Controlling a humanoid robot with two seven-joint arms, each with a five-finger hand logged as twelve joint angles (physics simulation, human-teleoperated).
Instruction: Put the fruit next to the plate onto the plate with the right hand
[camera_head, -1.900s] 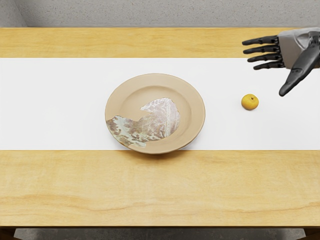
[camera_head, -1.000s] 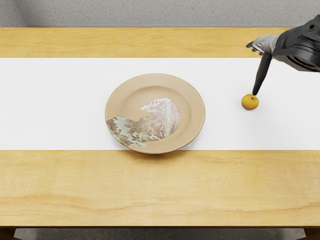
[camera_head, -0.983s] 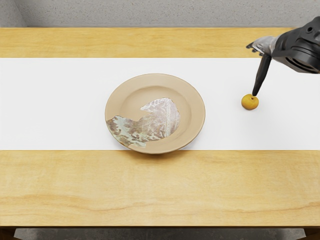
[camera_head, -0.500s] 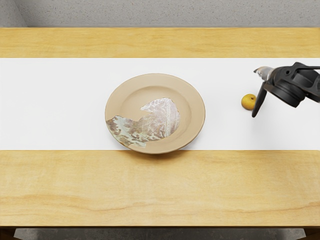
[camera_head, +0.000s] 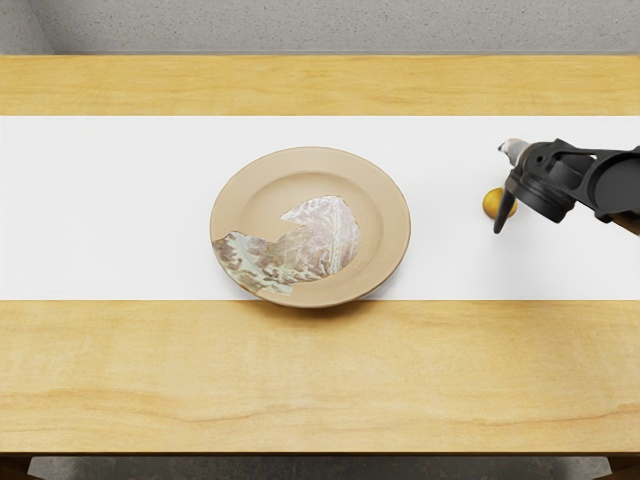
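White runner on a wooden tabletop (camera_head: 320, 370): your right robot hand (camera_head: 545, 182) crowds the small orange fruit (camera_head: 489, 202), which sits off the tan plate (camera_head: 265, 190), apparently lining up a pickup. Whether it has clamped, you cannot tell.

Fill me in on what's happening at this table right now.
The robot's right hand reaches in from the right edge and is down at the small orange fruit, partly covering it. The fruit sits on the white runner to the right of the plate, apart from it and not yet on it. Whether the hand has a grip on the fruit cannot be told from this view. The left arm is out of view.
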